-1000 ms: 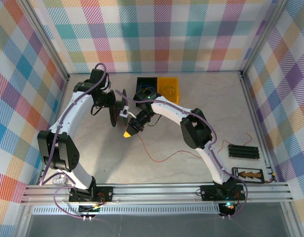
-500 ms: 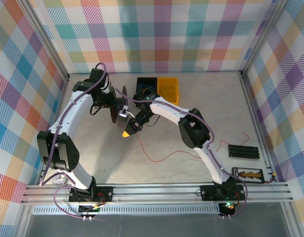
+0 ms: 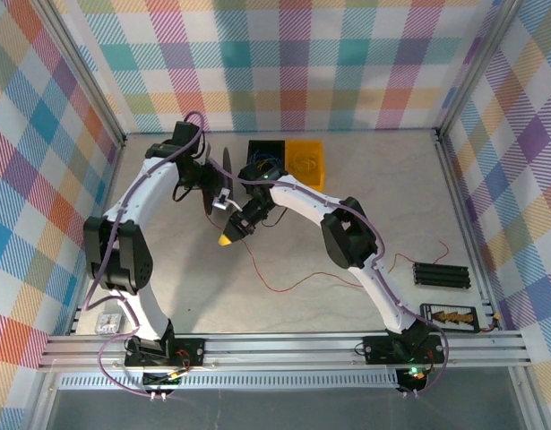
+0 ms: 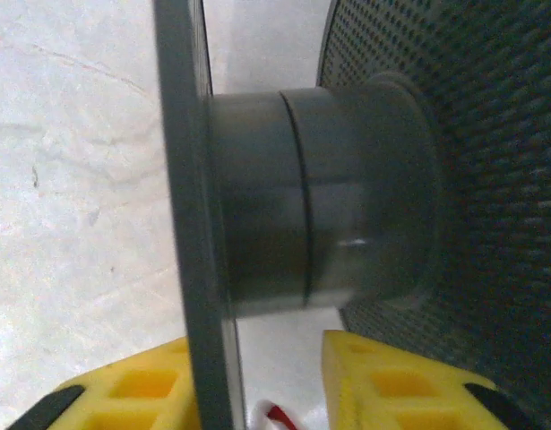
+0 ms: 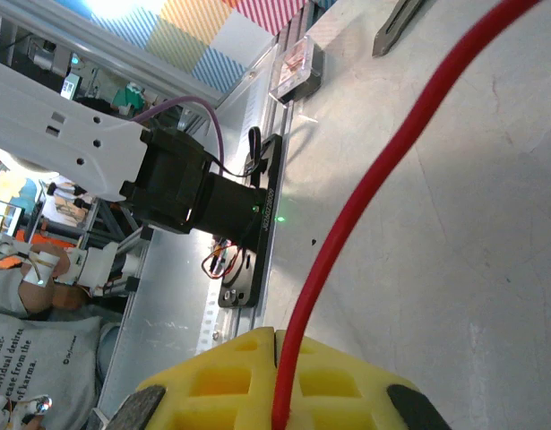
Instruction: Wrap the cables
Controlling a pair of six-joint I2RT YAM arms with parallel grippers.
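My left arm has swung the spool [image 4: 302, 197] back, and my left pincer [image 4: 257, 376] has slackened, with a gap beside the flange. I'm probably regripping, so winding waits. My right pincer [image 5: 275, 394] pinches the red cable [image 5: 374, 197] tight; the rest trails across the table [image 5: 490, 269]. The hub looks bare, and the cable's end is hidden.

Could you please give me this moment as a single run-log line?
right gripper: shut on red cable | left gripper: astride spool rim, grip unclear | spool hub: bare | red cable: rest loose on table
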